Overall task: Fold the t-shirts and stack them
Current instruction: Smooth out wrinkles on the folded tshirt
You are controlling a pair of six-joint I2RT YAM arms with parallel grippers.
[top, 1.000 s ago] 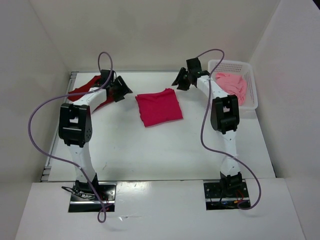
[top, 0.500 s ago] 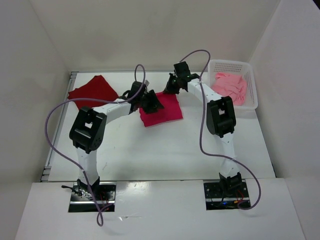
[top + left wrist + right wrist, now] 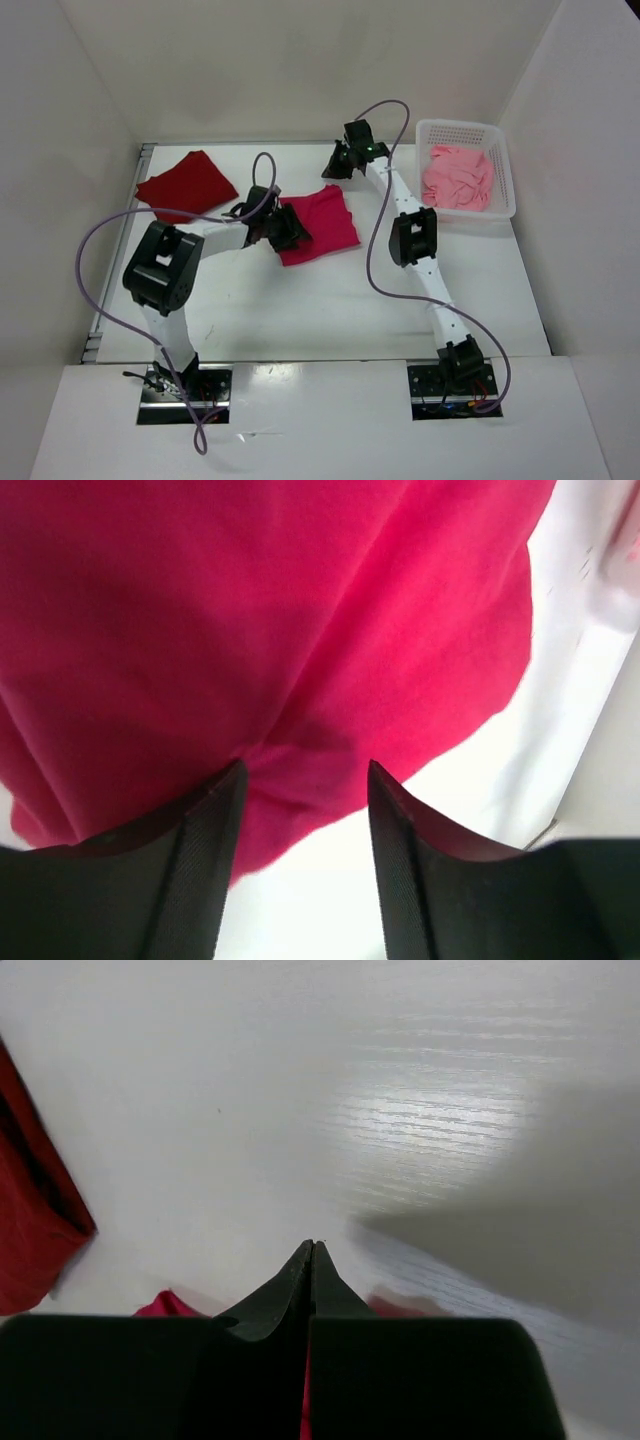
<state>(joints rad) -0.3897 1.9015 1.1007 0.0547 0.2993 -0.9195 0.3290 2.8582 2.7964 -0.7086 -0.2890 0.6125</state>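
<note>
The bright crimson t-shirt [image 3: 322,224] lies folded in the middle of the table. My left gripper [image 3: 287,228] is at its left edge, open. In the left wrist view the crimson t-shirt [image 3: 260,620] fills the picture, and its hem runs under the left gripper [image 3: 304,772]. My right gripper [image 3: 336,166] hovers over the shirt's back edge, shut, with slivers of crimson cloth [image 3: 163,1306] below its fingers and nothing at the tips [image 3: 312,1247]. The dark red t-shirt [image 3: 188,183] lies folded at the back left. The salmon pink t-shirt [image 3: 458,178] is bunched in the basket.
The white perforated basket [image 3: 505,170] stands at the back right against the wall. White walls close in the table on three sides. A corner of the dark red t-shirt [image 3: 30,1215] shows at the left of the right wrist view.
My left arm swung from the dark red shirt to the crimson one's left edge. The right gripper shut and moved left from the basket. The crimson shirt shifted slightly.
</note>
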